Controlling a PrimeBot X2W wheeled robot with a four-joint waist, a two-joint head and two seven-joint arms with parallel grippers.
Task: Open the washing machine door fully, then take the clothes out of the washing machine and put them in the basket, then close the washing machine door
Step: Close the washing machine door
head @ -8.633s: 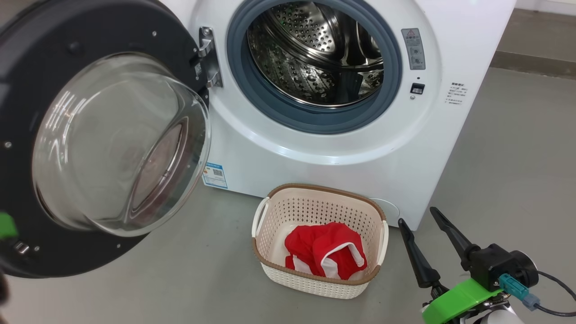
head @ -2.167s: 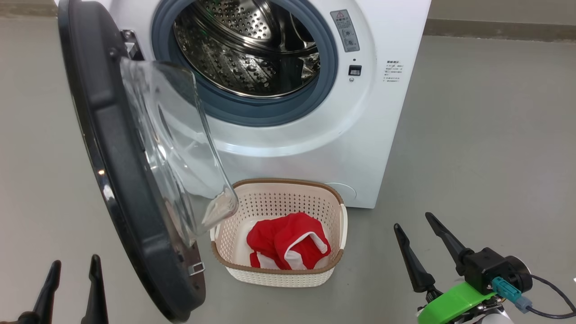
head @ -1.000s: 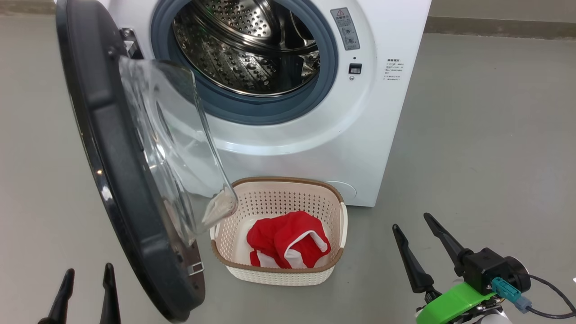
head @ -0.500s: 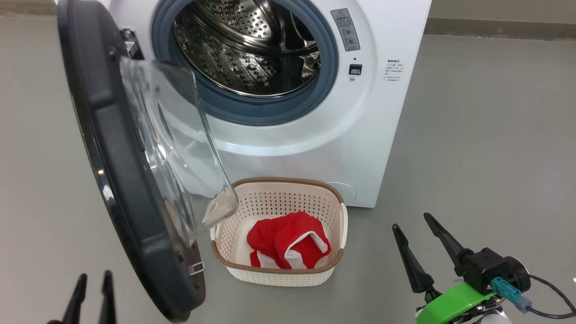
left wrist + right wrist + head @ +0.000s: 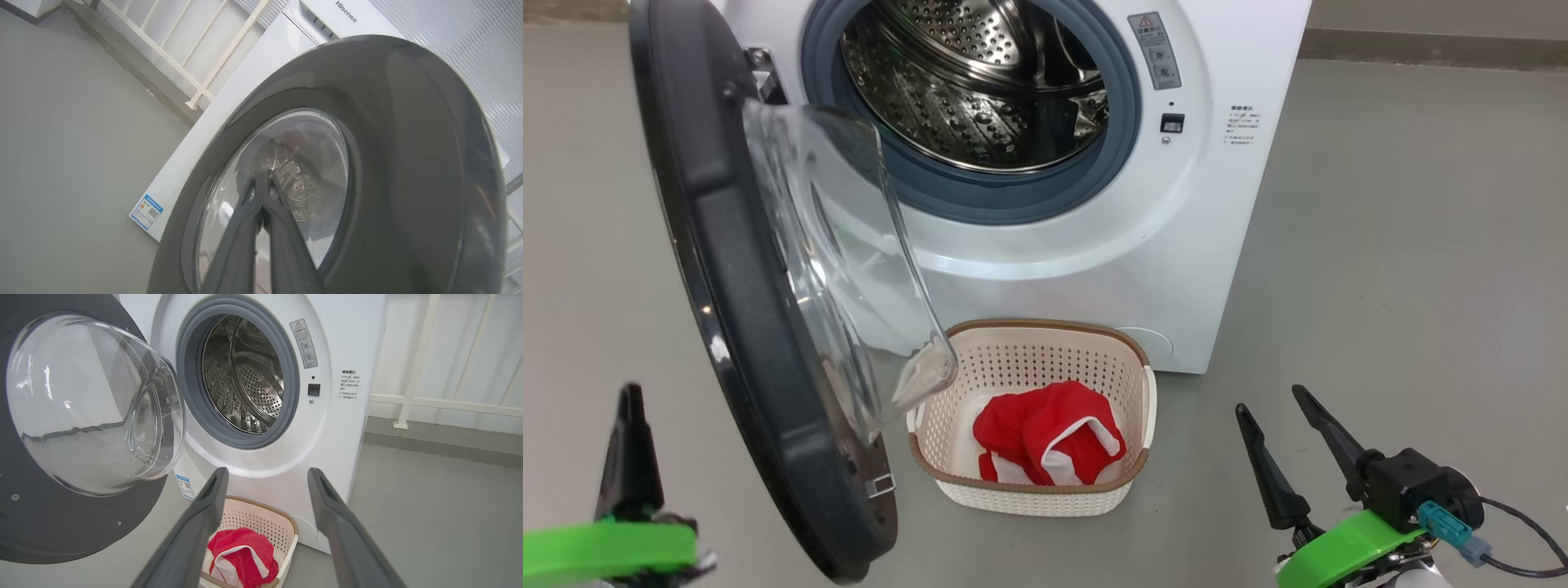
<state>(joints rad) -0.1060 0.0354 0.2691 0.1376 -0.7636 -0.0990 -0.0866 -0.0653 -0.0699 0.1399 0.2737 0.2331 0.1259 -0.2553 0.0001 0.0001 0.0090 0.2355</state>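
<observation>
The washing machine door (image 5: 727, 269) stands partly open, edge-on in the head view. Its glass bowl overhangs the left corner of the basket (image 5: 1045, 325). The basket sits on the floor (image 5: 1380, 286) just in front of the washing machine (image 5: 1176, 245), with the red clothes (image 5: 1049, 429) lying inside it. The left claw (image 5: 261, 181) is pinched tight on nothing and points at the door's outer face; whether it touches cannot be told. The right claw (image 5: 1268, 400) gapes wide and empty, to the right of the basket.

The left claw (image 5: 629, 396) at lower left points up with fingers pressed together, while the right claw (image 5: 1268, 402) at lower right has its fingers spread wide.
</observation>
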